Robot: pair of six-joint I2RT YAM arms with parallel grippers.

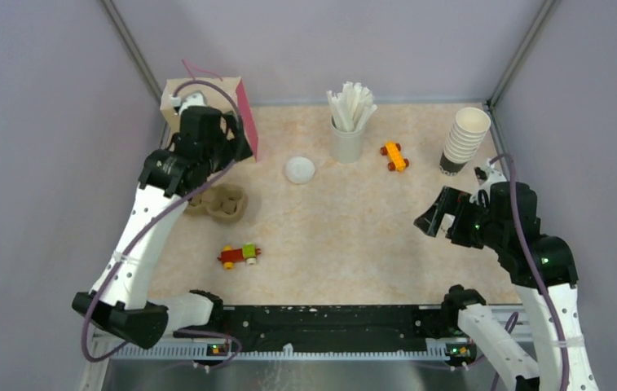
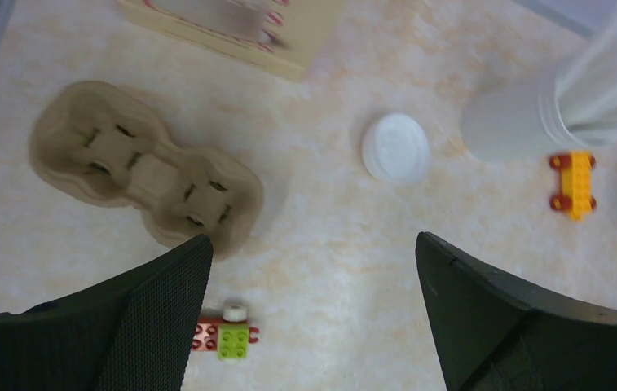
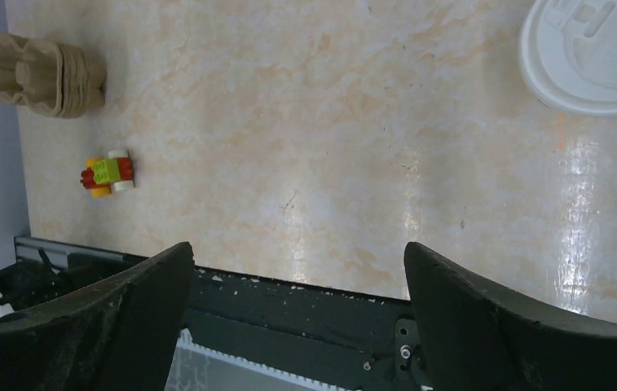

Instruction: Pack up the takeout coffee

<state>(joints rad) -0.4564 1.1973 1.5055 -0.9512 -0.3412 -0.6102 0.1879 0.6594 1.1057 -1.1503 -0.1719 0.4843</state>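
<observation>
White tapered paper cups [image 1: 466, 138] lean nested in a stack at the back right; no single cup stands apart. A flat round white lid [image 1: 299, 169] lies on the table left of the stick holder; it also shows in the left wrist view [image 2: 395, 147]. A white lid [image 3: 590, 57] shows at the top right of the right wrist view. My left gripper [image 1: 227, 147] [image 2: 313, 244] hangs open and empty above the table, between the cup tray and the lid. My right gripper [image 1: 439, 218] [image 3: 298, 248] is open and empty, near the table's front right.
A brown moulded cup tray [image 1: 223, 204] [image 2: 142, 175] lies at the left. A brown and pink bag [image 1: 207, 102] stands at the back left. A holder of white sticks [image 1: 347, 130], an orange toy car [image 1: 394, 155] and a red-green brick toy [image 1: 240, 255] are also on the table.
</observation>
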